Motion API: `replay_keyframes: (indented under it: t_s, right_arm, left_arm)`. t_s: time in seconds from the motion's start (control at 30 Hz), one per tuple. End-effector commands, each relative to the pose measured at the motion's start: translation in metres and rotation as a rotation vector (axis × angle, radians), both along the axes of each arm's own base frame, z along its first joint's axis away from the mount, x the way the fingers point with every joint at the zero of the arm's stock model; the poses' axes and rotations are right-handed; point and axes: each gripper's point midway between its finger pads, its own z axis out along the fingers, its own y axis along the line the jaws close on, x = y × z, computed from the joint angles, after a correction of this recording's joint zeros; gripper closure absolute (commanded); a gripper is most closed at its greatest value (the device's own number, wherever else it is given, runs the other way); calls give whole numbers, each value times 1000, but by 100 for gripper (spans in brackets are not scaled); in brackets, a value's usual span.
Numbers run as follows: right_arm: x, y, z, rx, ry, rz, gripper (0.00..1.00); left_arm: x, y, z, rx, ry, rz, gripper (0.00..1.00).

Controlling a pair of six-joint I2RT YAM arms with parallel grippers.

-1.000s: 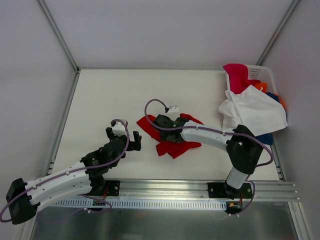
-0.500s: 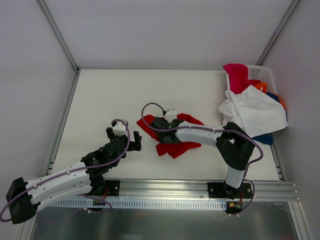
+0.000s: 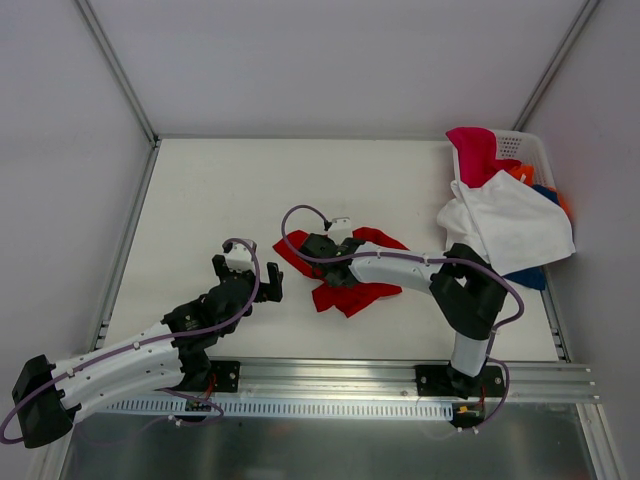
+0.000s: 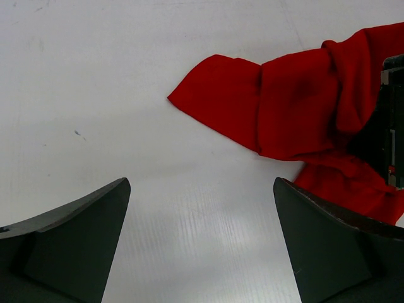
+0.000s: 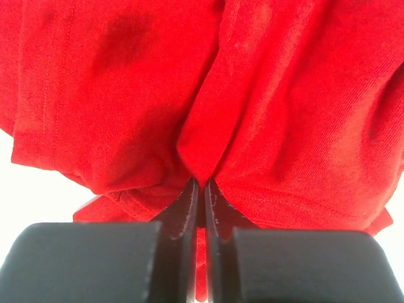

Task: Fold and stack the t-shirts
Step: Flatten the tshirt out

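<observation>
Hovering low over the white table [image 3: 200, 190], the left gripper [image 3: 245, 278] sits where it was a second ago, jaws spread wide and holding nothing. Its wrist view shows bare, faintly scuffed tabletop between the fingers. Just to its right, at the table's middle, the red t-shirt [image 3: 355, 295] lies crumpled. The right gripper [image 3: 325, 262] has come down a little onto it since the earlier frame, and its jaws, then apart, are now pinched tight on a raised fold of the red cloth, as its wrist camera shows [image 5: 202, 183]. At the far right corner the white basket [image 3: 525, 145] holds a magenta t-shirt [image 3: 472, 150] and an orange one [image 3: 520, 172], with a white t-shirt [image 3: 510, 225] draped over its edge and a blue one [image 3: 530, 275] beneath. Plain pale walls [image 3: 330, 60] enclose the table.
</observation>
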Motion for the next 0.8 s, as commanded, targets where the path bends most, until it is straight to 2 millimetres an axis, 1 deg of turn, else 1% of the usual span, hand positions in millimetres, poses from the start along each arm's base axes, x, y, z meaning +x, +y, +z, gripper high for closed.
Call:
replay_keyframes:
  t_s: [0.0,0.17,0.23,0.33,0.37,0.43,0.47,0.7,0.73,0.77]
  right_arm:
    - [5,6,4,15,-14,-14,100]
    - [5,5,5,8,-10,-16,100]
    - [5,4,8,4,-15,-16,99]
    - [7,1,19,-17,-27,-10,99]
    - [10,4,26,-9,-36,-8,100]
    - [11,2,39,-13,-50,-2,99]
    - [14,6,48,-4,-63,4,99]
    - [20,10,109,45,-131,45,99]
    - [19,5,114,31,-129,45,99]
    - [18,5,122,40,-138,49,100]
  left_arm:
    - [3,-2,8,-18,-16,-3,1]
    - [3,-2,9,-20,-17,-3,1]
    - [2,-3,9,-20,-16,-6,1]
    - [2,-3,9,-19,-16,-6,1]
    - [2,-3,9,-21,-15,-7,1]
    - [2,-3,8,-19,-15,-7,1]
    - [2,-3,8,-17,-14,-9,1]
    - [2,-4,6,-10,-6,-10,1]
    - [3,-5,6,-9,-6,-10,1]
    - [3,-5,5,-5,-2,-11,1]
